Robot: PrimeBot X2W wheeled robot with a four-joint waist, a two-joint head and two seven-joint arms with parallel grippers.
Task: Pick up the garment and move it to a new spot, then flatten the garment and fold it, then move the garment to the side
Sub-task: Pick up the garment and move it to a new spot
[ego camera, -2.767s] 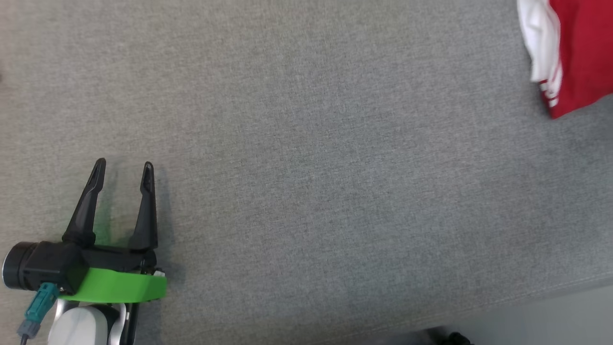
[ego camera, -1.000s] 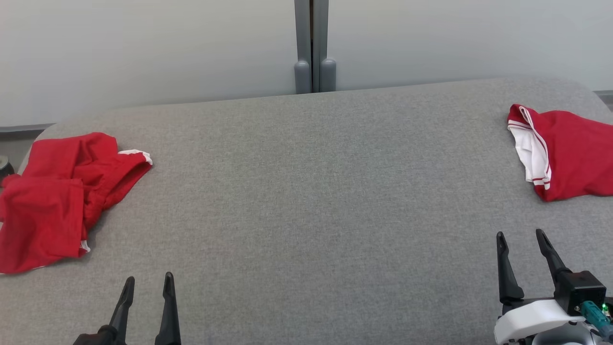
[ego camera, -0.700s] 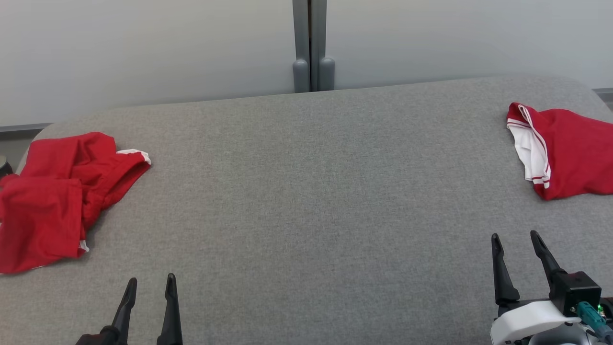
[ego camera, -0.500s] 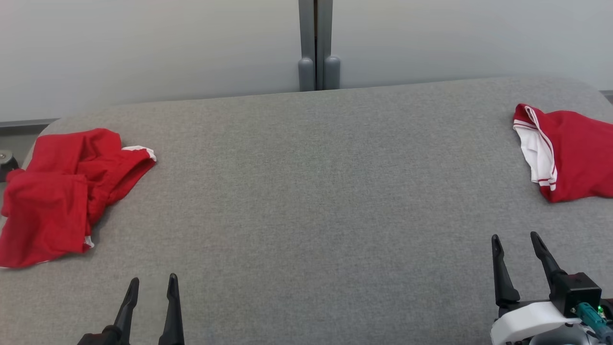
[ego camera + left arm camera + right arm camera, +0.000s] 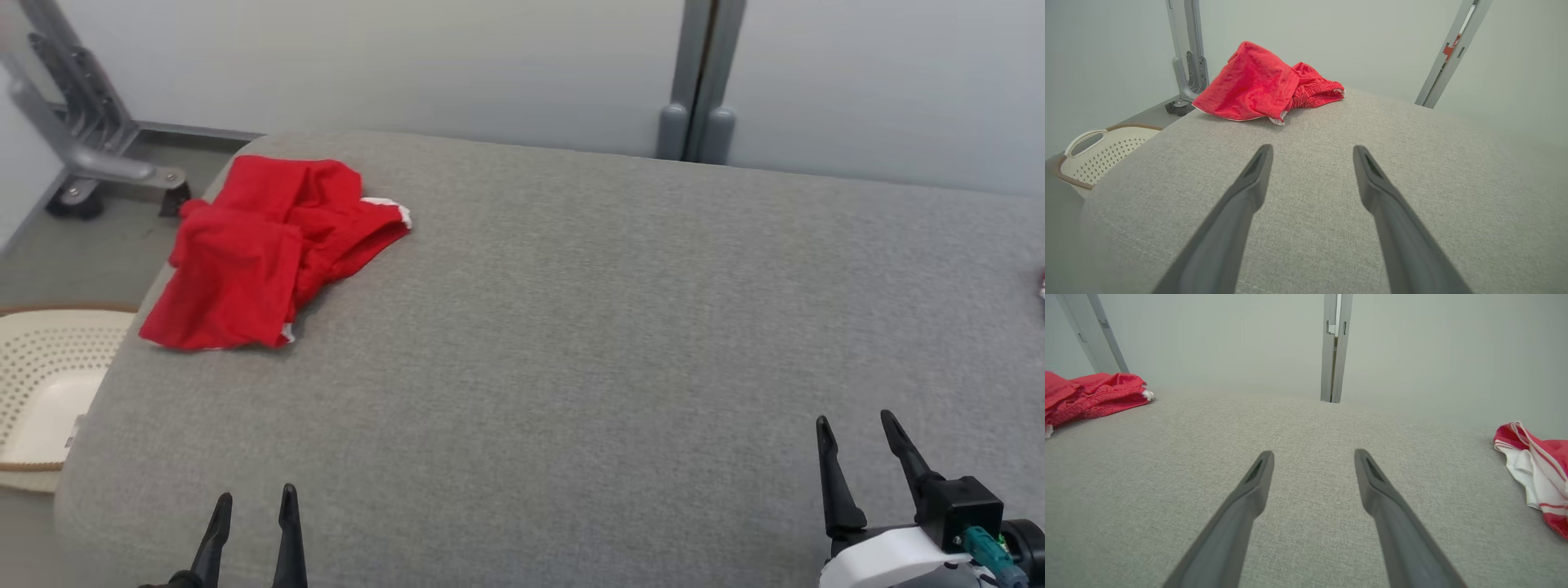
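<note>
Since the head view puts the red garment (image 5: 261,253) at the bench's (image 5: 571,343) far left corner, far from the spread left gripper (image 5: 255,494) and right gripper (image 5: 856,418), and the left wrist view faces it, the left arm seems best placed to pinch a raised fold.

I saw a broad grey fabric-covered surface (image 5: 571,327) running up to a plain pale wall (image 5: 408,65) split by a grey vertical post (image 5: 699,90). At the left, a metal frame (image 5: 114,166) on casters stood on grey floor (image 5: 82,253), a white perforated basket (image 5: 33,367) nearer me. Light was soft and even.
</note>
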